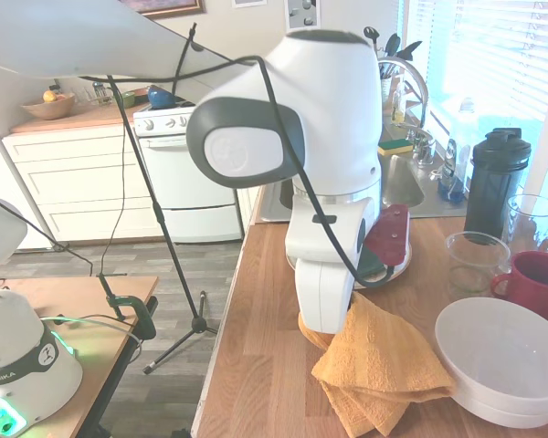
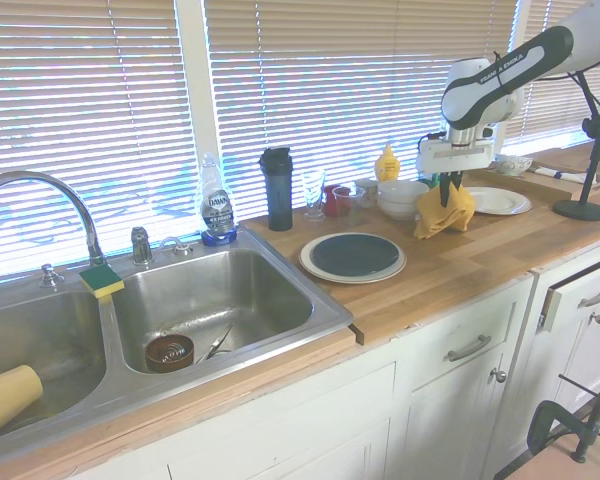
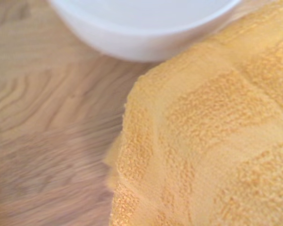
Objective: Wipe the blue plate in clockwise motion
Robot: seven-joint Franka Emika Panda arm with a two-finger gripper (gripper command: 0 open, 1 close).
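The white arm (image 2: 500, 70) carries white lettering along its black band in the second exterior view; it looks like the maker's name, "FRANKA EMIKA", though the letters are small and only partly clear. In the first exterior view, a white rounded unit (image 1: 23, 360) at the lower left shows the tail of the same print, "A EMIKA", on its dark ring. By the sink, the clear dish-soap bottle (image 2: 216, 208) wears a blue label that reads "Dawn". Nothing else offers readable print: the black shaker bottle (image 2: 277, 188), the yellow squeeze bottle (image 2: 386, 163) and the stove's control panel (image 1: 169, 121) show no legible marks.
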